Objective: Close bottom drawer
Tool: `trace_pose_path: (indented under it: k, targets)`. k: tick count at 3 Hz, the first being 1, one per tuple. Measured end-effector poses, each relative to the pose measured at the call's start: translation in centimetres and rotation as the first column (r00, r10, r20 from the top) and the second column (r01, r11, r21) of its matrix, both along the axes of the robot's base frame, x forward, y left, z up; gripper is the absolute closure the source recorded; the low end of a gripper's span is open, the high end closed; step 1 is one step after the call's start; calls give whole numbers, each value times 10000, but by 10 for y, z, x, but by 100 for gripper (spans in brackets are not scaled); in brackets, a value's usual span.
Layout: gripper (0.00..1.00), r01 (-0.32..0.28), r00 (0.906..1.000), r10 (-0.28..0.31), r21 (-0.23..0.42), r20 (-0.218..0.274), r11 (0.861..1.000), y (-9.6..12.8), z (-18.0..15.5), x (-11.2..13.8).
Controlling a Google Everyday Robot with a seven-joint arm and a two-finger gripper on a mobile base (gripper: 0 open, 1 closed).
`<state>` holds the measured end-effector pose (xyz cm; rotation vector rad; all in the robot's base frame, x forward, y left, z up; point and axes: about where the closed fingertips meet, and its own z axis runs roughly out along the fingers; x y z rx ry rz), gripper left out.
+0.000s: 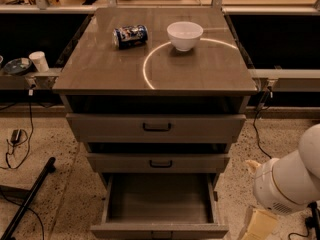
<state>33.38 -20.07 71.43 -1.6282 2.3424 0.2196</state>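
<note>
The bottom drawer [159, 204] of the grey-brown cabinet stands pulled far out, showing a plain grey interior with nothing in it; its front panel [159, 231] lies at the lower edge of the view. The two drawers above, the mid-width one [158, 163] and the widest one [156, 127], are shut or nearly shut, each with a black bar handle. My gripper [258, 225] is at the lower right, a pale beige piece below the white arm joint [287, 181], just right of the open drawer's front corner and apart from it.
On the cabinet top [100, 74] lie a blue can [130, 35] on its side and a white bowl [185, 35]. A paper cup [38, 61] and a dish stand on a ledge at left. Cables and a black leg [27, 200] lie on the speckled floor at left.
</note>
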Motion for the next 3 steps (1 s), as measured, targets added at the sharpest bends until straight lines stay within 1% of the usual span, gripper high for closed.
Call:
trace_pose_path:
  k: [1, 2, 3]
  targets:
    - [0, -92, 9998, 95, 139, -184, 9999, 7, -14, -7]
    - [0, -252, 9985, 267, 305, -472, 9992, 20, -35, -20]
    - [0, -344, 9984, 352, 188, -448, 9992, 22, -32, -18]
